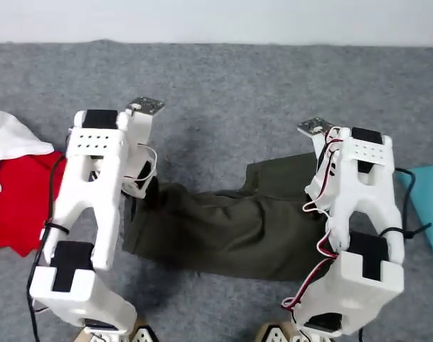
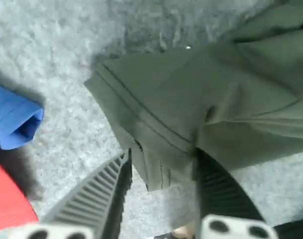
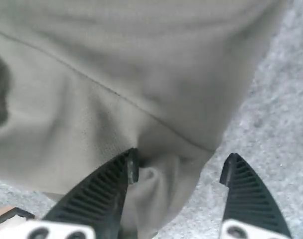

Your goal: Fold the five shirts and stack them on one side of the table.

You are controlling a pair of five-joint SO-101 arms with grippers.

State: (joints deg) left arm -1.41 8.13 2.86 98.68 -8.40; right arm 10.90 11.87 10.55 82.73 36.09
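An olive green shirt (image 1: 223, 224) lies crumpled across the middle of the grey table between both arms. In the left wrist view my left gripper (image 2: 161, 172) is open, its fingers (image 2: 104, 196) straddling a hemmed corner of the olive shirt (image 2: 191, 99). My right gripper (image 3: 179, 167) is also open at the other end of the olive shirt (image 3: 116, 74), with a bunched fold of fabric lying against one finger (image 3: 109, 186). In the high view the white arm body mostly covers my right gripper.
A red shirt (image 1: 21, 199) and a white shirt (image 1: 10, 139) lie at the table's left edge, and a teal shirt (image 1: 426, 203) at the right edge. The left wrist view shows a blue cloth (image 2: 14, 119) and a red cloth (image 2: 7, 204) near the olive corner.
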